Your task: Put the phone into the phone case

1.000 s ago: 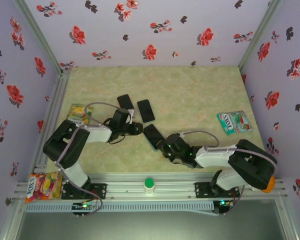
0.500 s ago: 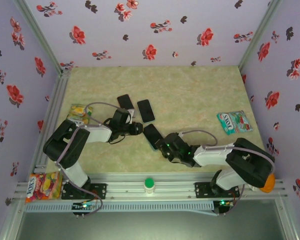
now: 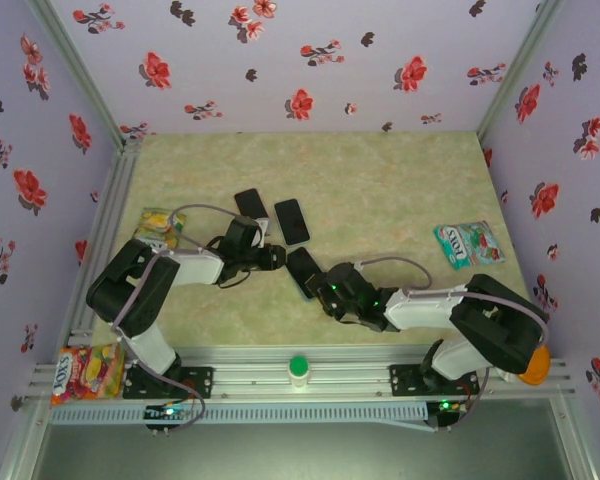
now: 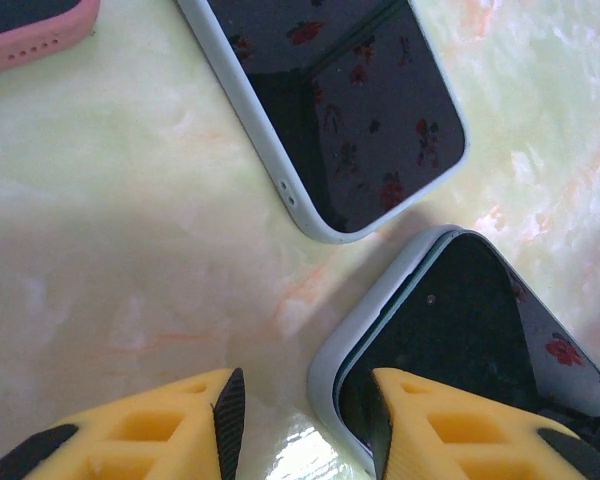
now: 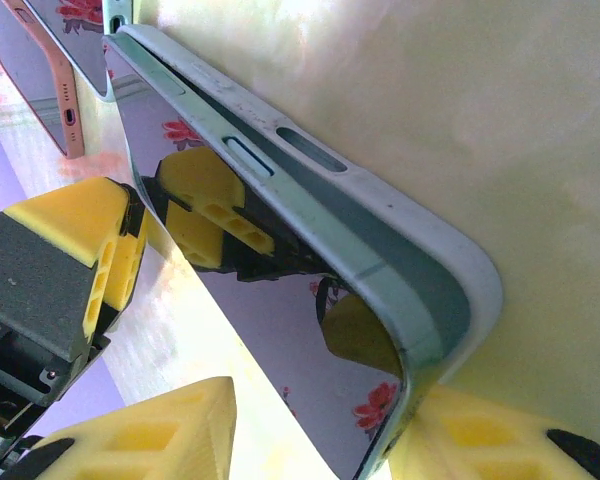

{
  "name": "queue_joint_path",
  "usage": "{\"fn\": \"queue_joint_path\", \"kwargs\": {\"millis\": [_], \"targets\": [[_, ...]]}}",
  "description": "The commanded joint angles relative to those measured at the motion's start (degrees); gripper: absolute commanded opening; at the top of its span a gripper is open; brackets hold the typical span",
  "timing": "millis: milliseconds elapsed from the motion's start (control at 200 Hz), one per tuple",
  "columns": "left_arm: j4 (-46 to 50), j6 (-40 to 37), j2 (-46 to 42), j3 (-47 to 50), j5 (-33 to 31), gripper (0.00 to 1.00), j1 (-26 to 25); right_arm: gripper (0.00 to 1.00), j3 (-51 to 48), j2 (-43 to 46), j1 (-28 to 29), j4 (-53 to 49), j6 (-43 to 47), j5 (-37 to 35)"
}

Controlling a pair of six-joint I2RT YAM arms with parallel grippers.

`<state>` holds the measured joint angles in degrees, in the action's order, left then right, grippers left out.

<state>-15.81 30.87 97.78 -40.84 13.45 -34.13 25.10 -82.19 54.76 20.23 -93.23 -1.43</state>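
Since the phone (image 3: 308, 272) lies slantwise between the arms, I see from above the left gripper (image 3: 279, 257) at its far end and the right gripper (image 3: 326, 289) at its near end, bracing it for seating, I judge. On the left wrist, ribbed yellow fingers (image 4: 150, 430) stand part open and empty beside the pale matte phone case (image 4: 325, 375) that rims the glossy black glass. On the right wrist, the jaws loosely straddle its rounded corner, parted, clamping nothing I can make out
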Motion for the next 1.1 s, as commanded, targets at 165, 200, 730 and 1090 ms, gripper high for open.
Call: {"fn": "queue_joint_path", "kwargs": {"millis": [165, 200, 730, 1090], "targets": [[-0.92, -1.35, -0.17, 0.19, -1.76, 0.41, 0.19, 0.49, 1.71, -0.33, 1.12, -6.68, 1.58, 1.43], [-0.97, -1.35, -0.28, 0.28, -1.76, 0.41, 0.2, 0.5, 1.95, -0.28, 1.17, -6.92, 1.7, 1.43], [-1.85, -0.99, -1.32, 1.46, -2.03, 0.41, 0.29, 0.56, 4.73, 1.42, 1.89, -13.68, 3.73, 0.64], [-1.29, -0.99, -1.46, 1.68, -2.64, 0.41, 0.37, 0.58, 7.71, 1.3, 2.19, -17.02, 5.96, 0.64]]}}
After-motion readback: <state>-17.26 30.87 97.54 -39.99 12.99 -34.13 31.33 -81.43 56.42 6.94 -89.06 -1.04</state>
